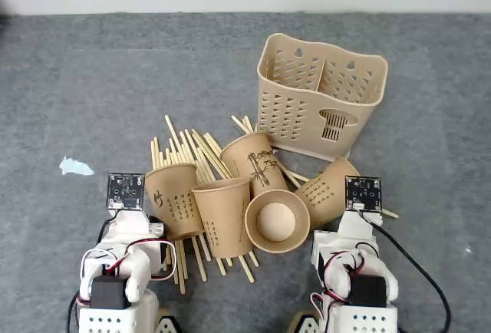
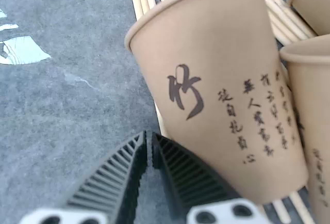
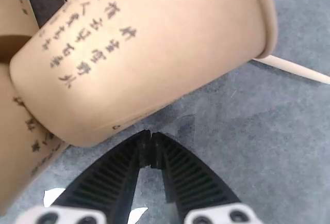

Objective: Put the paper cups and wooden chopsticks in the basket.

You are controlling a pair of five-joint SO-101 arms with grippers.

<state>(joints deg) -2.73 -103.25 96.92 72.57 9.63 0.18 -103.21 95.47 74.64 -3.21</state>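
Several brown paper cups lie on their sides in a heap on the grey mat, the leftmost cup [image 1: 175, 199] and the rightmost cup [image 1: 328, 189] nearest the arms. Under them spreads a pile of wooden chopsticks [image 1: 188, 153]. The beige slotted basket [image 1: 322, 99] stands behind the heap with nothing in its two compartments. My left gripper [image 2: 149, 137] is shut and holds nothing, its tips just short of the leftmost cup [image 2: 221, 90]. My right gripper [image 3: 151, 137] is also shut on nothing, close beside the rightmost cup [image 3: 149, 53], and a chopstick [image 3: 294, 66] pokes out from beneath that cup.
A pale blue paper scrap [image 1: 75, 166] lies on the mat left of the heap, also the scrap [image 2: 20, 51] in the left wrist view. Both arm bases [image 1: 123, 287] sit at the near edge. Open mat lies to the left and far side.
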